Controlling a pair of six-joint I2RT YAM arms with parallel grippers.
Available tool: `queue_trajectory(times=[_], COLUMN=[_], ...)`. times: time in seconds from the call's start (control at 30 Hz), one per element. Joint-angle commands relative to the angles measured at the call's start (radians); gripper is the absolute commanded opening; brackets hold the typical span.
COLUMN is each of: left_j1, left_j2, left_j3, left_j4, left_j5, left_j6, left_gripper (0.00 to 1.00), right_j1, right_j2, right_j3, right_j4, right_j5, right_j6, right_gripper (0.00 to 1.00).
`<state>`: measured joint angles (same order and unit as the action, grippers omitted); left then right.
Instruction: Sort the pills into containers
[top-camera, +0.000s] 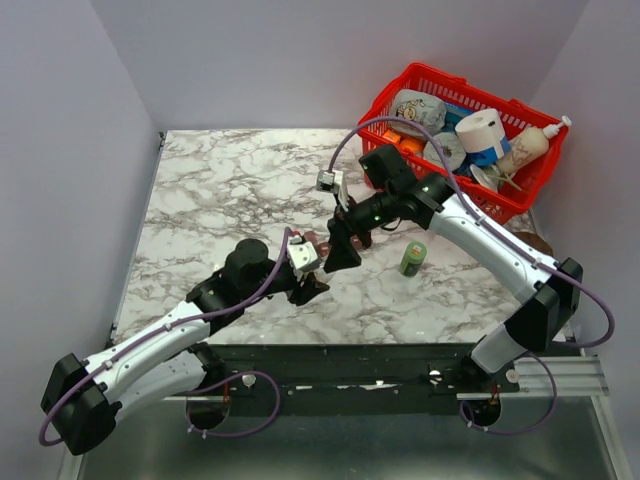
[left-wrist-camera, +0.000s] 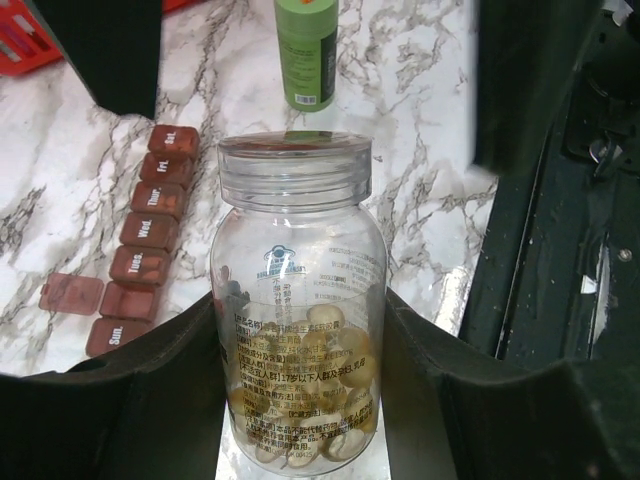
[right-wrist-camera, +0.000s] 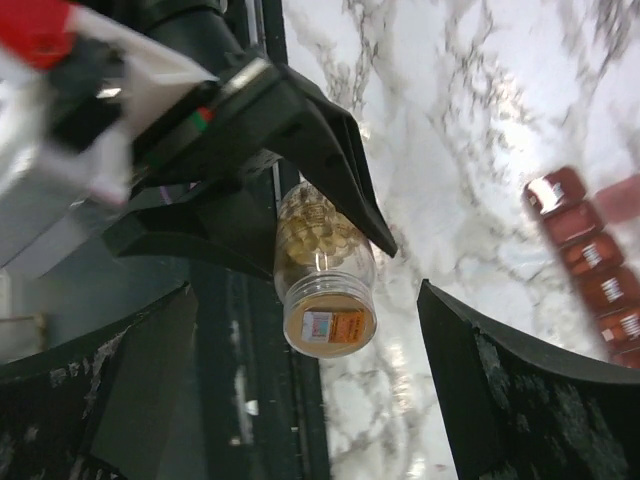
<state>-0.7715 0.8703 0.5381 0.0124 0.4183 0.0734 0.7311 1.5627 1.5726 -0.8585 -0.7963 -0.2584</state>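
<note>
My left gripper (left-wrist-camera: 300, 400) is shut on a clear bottle (left-wrist-camera: 298, 300) with a clear screw cap, held off the table. Several pale yellow pills (left-wrist-camera: 310, 365) lie in its lower part. In the right wrist view the bottle (right-wrist-camera: 322, 262) points its cap (right-wrist-camera: 328, 322) at my right gripper (right-wrist-camera: 320, 400), which is open, its fingers (right-wrist-camera: 540, 400) apart on either side and not touching. The dark red-brown pill organiser (left-wrist-camera: 140, 245) lies on the marble behind the bottle, one lid next to the end one (left-wrist-camera: 70, 293) flipped open. It also shows at the right wrist view's edge (right-wrist-camera: 590, 265).
A green bottle (top-camera: 412, 257) stands on the marble table (top-camera: 230, 190) right of the grippers, also in the left wrist view (left-wrist-camera: 306, 50). A red mesh basket (top-camera: 400, 90) full of items sits at the back right. The table's near edge and a black rail are under the grippers.
</note>
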Motion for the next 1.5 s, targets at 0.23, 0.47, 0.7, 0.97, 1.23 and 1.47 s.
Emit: queue_trajectory(times=[0.23, 0.47, 0.7, 0.97, 1.23, 1.47], left_j1=[0.001, 0.0, 0.001, 0.001, 0.003, 0.003], left_j2=[-0.016, -0.01, -0.013, 0.004, 0.021, -0.011], left_j3=[0.042, 0.043, 0.045, 0.042, 0.04, 0.022], left_j4=[0.032, 0.031, 0.024, 0.023, 0.034, 0.044], left_j5=[-0.093, -0.104, -0.063, 0.065, 0.085, 0.062], left_j6=[-0.02, -0.015, -0.006, 0.016, 0.014, 0.005], left_gripper=[0.0, 0.0, 0.0, 0.0, 0.0, 0.0], right_j1=[-0.007, -0.007, -0.006, 0.019, 0.047, 0.044], right_j2=[0.071, 0.066, 0.103, -0.058, -0.032, -0.036], right_j3=[0.012, 0.009, 0.079, -0.053, -0.003, -0.025], right_j4=[-0.02, -0.034, -0.115, -0.032, -0.128, -0.073], right_j5=[0.025, 0.002, -0.072, -0.196, -0.132, -0.101], right_j6=[0.303, 0.282, 0.067, -0.713, -0.954, -0.68], right_gripper=[0.87, 0.64, 0.28, 0.26, 0.55, 1.0])
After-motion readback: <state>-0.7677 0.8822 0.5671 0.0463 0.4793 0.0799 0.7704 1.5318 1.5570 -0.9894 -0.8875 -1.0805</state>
